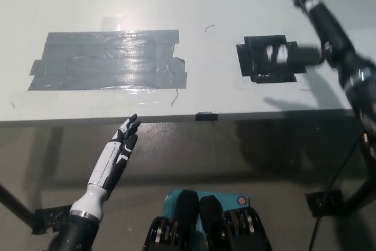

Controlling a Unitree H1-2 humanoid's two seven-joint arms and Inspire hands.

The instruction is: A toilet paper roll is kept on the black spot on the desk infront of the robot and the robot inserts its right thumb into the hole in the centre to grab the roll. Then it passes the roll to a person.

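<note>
While roll unseen, right hand empty, blurred.

A robot test bench in a lab or workshop

A plain white desk carries a square black spot of tape and a wide patch of grey duct tape as markers; below its edge lie a bare grey floor and black stand legs.

White left hand with black-tipped fingers; black right hand, blurred.
</note>
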